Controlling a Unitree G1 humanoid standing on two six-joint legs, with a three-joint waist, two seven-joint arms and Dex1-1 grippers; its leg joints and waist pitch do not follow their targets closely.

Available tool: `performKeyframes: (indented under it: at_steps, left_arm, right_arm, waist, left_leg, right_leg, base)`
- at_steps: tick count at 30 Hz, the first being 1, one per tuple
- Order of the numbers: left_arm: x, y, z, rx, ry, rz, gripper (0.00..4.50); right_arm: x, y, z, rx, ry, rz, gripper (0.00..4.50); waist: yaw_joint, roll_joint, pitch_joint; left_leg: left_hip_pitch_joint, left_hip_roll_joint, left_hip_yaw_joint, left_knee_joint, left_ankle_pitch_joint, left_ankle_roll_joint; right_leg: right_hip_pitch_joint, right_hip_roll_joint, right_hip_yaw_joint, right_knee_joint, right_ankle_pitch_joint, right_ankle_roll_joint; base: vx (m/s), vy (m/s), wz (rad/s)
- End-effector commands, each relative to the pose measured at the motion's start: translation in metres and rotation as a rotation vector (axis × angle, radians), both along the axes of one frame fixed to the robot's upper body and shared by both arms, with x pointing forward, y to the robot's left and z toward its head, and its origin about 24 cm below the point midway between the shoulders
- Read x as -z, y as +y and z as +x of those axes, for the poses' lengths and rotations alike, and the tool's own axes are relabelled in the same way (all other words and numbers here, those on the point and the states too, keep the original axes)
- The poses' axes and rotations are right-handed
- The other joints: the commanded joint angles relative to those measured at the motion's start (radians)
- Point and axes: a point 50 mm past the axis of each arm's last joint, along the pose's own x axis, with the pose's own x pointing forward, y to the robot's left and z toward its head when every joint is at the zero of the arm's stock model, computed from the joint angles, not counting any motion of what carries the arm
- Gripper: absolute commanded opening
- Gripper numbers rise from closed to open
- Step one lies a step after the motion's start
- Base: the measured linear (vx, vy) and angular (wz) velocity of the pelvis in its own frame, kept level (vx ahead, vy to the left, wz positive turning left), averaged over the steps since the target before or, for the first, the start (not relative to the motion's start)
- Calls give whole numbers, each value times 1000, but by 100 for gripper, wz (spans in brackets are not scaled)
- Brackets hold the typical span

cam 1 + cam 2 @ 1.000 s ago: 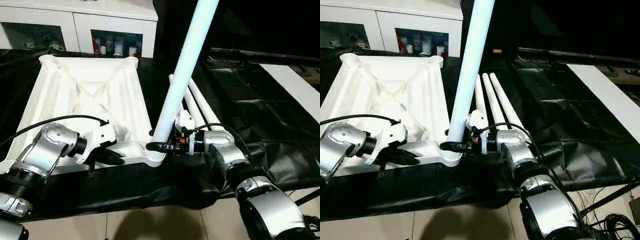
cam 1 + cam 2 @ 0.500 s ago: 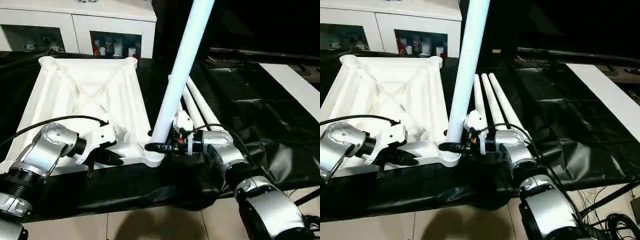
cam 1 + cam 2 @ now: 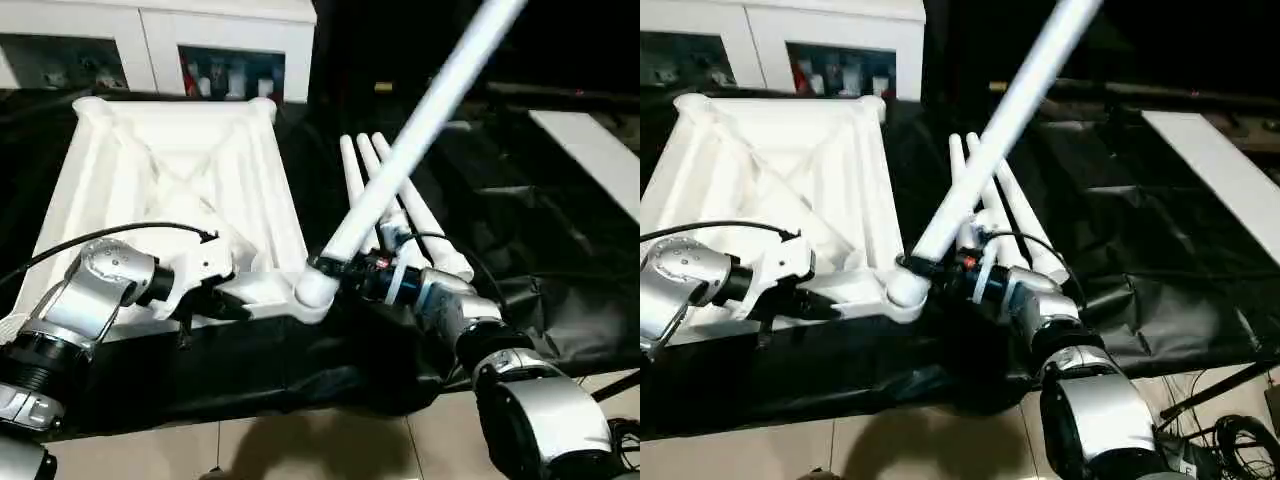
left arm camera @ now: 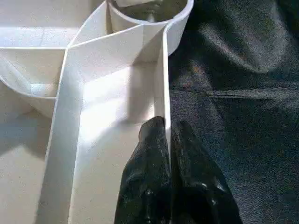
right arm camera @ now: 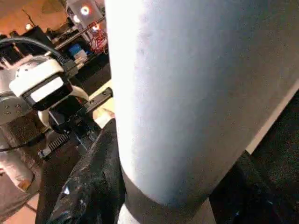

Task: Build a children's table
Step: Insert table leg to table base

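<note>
Though held and pinched, unmarked white leg and table top.

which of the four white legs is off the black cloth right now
The leg clamped in the right gripper, slanting up from the tabletop's near corner socket; the other three legs lie flat.

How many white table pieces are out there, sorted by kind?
Table top: 1
Leg held in the right claw at the corner socket: 1
Legs lying loose on the black cloth: 3
Total: 5 pieces
</note>
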Motion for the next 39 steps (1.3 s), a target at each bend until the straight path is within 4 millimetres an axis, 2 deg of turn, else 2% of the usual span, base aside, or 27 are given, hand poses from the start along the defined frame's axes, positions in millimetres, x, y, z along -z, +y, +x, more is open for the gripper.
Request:
performKeyframes:
  at_steps: [1,3,4,6,12,15,18,22,25,28,39]
  left_arm:
    - [8,-3,-7,46,61,5,0]
    - [8,-2,-7,49,57,11,0]
    - [8,-2,-7,49,57,11,0]
    - [7,-1,-7,49,53,16,0]
    - [6,-1,-7,46,38,26,0]
    - [5,-1,-8,42,32,21,0]
    - [5,-1,-8,41,29,22,0]
    - [5,1,-8,40,29,28,0]
    - [5,1,-8,40,27,30,0]
    - [5,1,-8,42,26,33,0]
    - [5,-1,-7,46,25,38,0]
  right_arm:
    - [-3,-21,4,35,-59,-99,187]
    - [-9,-14,4,-18,-121,-133,187]
    - [-9,-14,4,-18,-123,-134,187]
    - [-25,-5,11,-26,-208,-127,187]
    - [-43,6,13,-95,-336,-169,187]
    - [-41,7,12,-143,-375,-276,187]
    - [-41,7,11,-167,-370,-293,187]
    - [-37,7,9,-215,-347,-344,187]
    - [-36,8,9,-218,-320,-339,187]
    - [-36,10,8,-245,-297,-337,187]
    - [-33,21,7,-273,-256,-362,187]
  waist:
    - [0,25,-50]
    - [0,24,-50]
    - [0,27,-51]
    - [0,25,-52]
    - [-2,26,-55]
    - [-2,27,-57]
    - [-1,24,-60]
    - [0,24,-62]
    - [0,21,-62]
    - [1,23,-62]
    - [0,19,-62]
  left_leg:
    - [10,49,-12,-56,-64,44]
    - [11,49,-12,-56,-64,38]
    - [12,48,-12,-55,-61,38]
    - [12,47,-12,-55,-52,39]
    - [12,47,-13,-52,-51,37]
    - [15,45,-13,-50,-37,37]
    - [11,43,-12,-47,-14,51]
    - [12,42,-12,-44,-4,60]
    - [11,43,-13,-43,-8,60]
    - [11,43,-13,-42,-11,60]
    - [10,43,-14,-41,-31,40]
  right_leg:
    - [43,-88,65,-55,60,-256]
    - [43,-86,65,-54,60,-251]
    - [43,-86,66,-53,65,-251]
    - [45,-84,66,-51,87,-253]
    - [48,-84,66,-49,99,-255]
    - [46,-82,65,-46,118,-257]
    - [51,-80,66,-42,160,-259]
    - [52,-79,65,-39,181,-263]
    - [52,-79,65,-38,177,-264]
    - [52,-79,65,-38,173,-265]
    - [52,-80,67,-38,130,-253]
  base:
    - [0,0,0]
    - [0,0,0]
    - [0,0,0]
    - [0,0,0]
    - [0,0,0]
    - [0,0,0]
    - [0,0,0]
    - [0,0,0]
    - [0,0,0]
    - [0,0,0]
    - [0,0,0]
